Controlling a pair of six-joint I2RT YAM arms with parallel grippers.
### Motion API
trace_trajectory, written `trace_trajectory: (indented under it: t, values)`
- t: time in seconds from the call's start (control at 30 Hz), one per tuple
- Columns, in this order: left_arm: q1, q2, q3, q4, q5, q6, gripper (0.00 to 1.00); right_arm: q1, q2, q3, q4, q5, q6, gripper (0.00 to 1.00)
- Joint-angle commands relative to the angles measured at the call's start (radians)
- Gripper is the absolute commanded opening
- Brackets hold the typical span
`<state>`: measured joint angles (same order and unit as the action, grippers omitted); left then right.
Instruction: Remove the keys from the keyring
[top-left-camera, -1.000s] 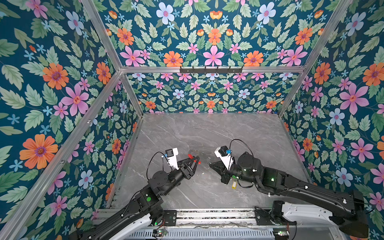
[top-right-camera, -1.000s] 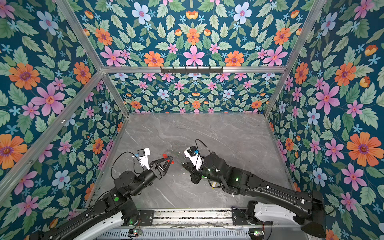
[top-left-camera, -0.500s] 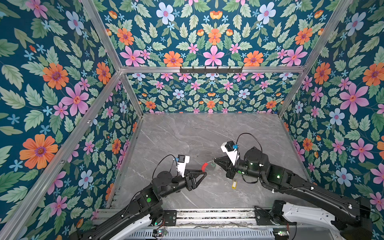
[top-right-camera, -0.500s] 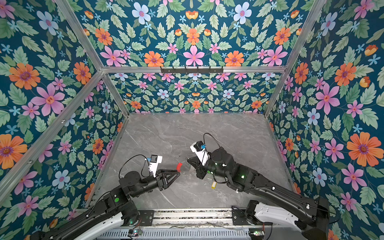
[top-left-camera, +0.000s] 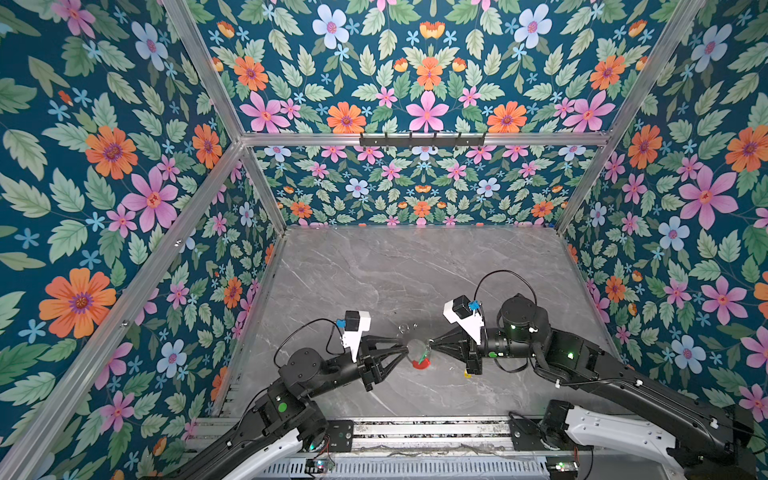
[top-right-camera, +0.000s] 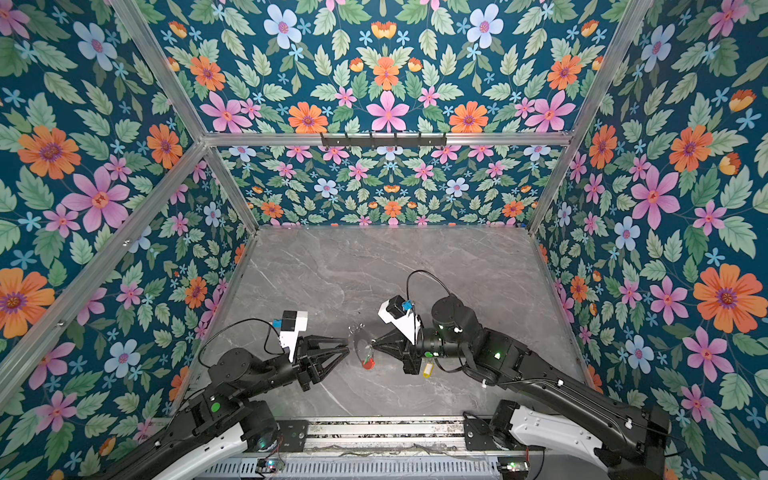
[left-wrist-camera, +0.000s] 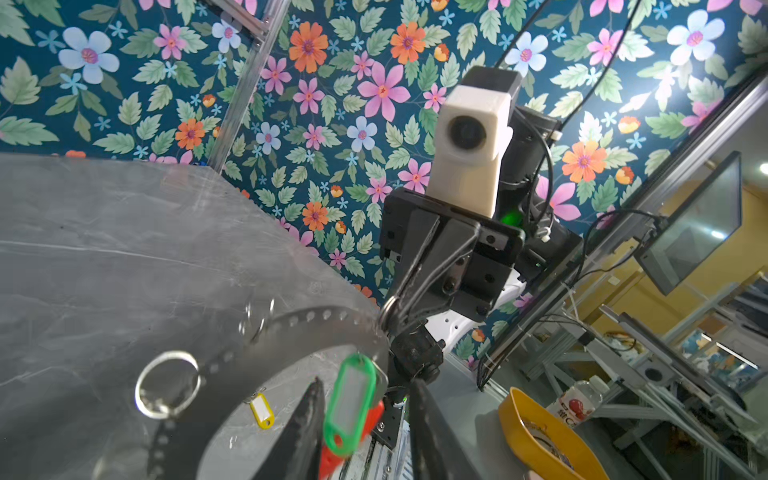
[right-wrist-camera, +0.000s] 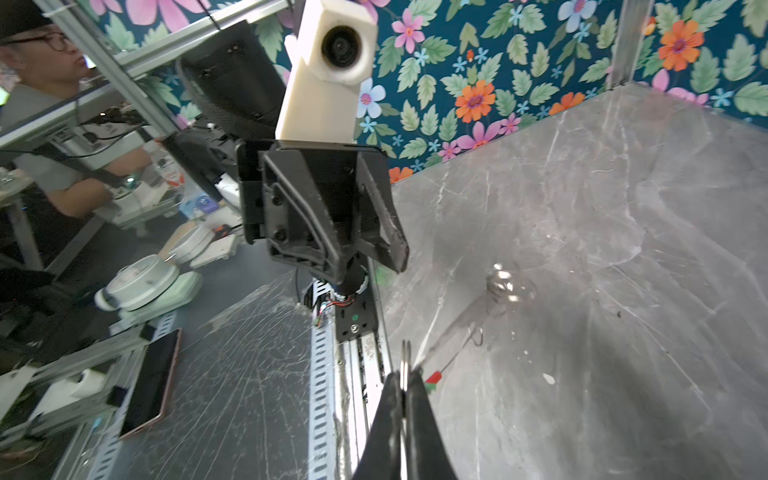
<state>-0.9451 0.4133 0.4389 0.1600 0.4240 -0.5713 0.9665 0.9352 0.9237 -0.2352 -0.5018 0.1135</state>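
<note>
Whole cell is done in loud floral wallpaper (top-left-camera: 124, 166) over a grey marble-look tabletop (top-left-camera: 395, 270), with a black hook rail (top-left-camera: 422, 139) up on the back wall. Outside the cell there's a yellow bowl (left-wrist-camera: 536, 436) with a bottle (left-wrist-camera: 575, 405) just beside it, plus a monitor (left-wrist-camera: 698, 224). The right wrist view also catches a guy in glasses (right-wrist-camera: 45, 54) and a phone (right-wrist-camera: 151, 380) lying flat.

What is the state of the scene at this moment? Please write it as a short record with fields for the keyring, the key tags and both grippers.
keyring: held up between the two grippers; red sleeve on one arc
green key tag: hangs from the keyring, at the right gripper's fingertips
yellow key tag: lies on the table, apart from the keyring, below the right gripper
left gripper: open, at the keyring's edge
right gripper: shut on a wire loop at the keyring's rim
</note>
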Motion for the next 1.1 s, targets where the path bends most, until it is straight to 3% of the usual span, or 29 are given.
trace_trajectory:
  t: [0.0,0.1,0.3,0.63,0.97,1.07]
  values:
    - [0.001,0.062,0.036,0.091,0.096,0.072,0.34,-0.002,0.011,0.024,-0.032,-0.122,-0.025,0.0]
    - [0.0,0.121,0.049,0.123,0.136,0.067,0.35,-0.003,0.028,0.039,-0.047,-0.153,-0.027,0.0]
    - [0.0,0.148,0.047,0.175,0.19,0.04,0.23,-0.003,0.031,0.043,-0.05,-0.125,-0.026,0.0]
    - [0.001,0.182,0.049,0.183,0.227,0.022,0.26,-0.003,0.06,0.07,-0.073,-0.119,-0.028,0.0]
    - [0.0,0.202,0.032,0.241,0.235,0.009,0.01,-0.003,0.071,0.08,-0.066,-0.108,-0.023,0.0]
    - [0.001,0.198,0.015,0.288,0.213,-0.004,0.0,-0.003,0.07,0.078,-0.044,-0.094,-0.009,0.0]
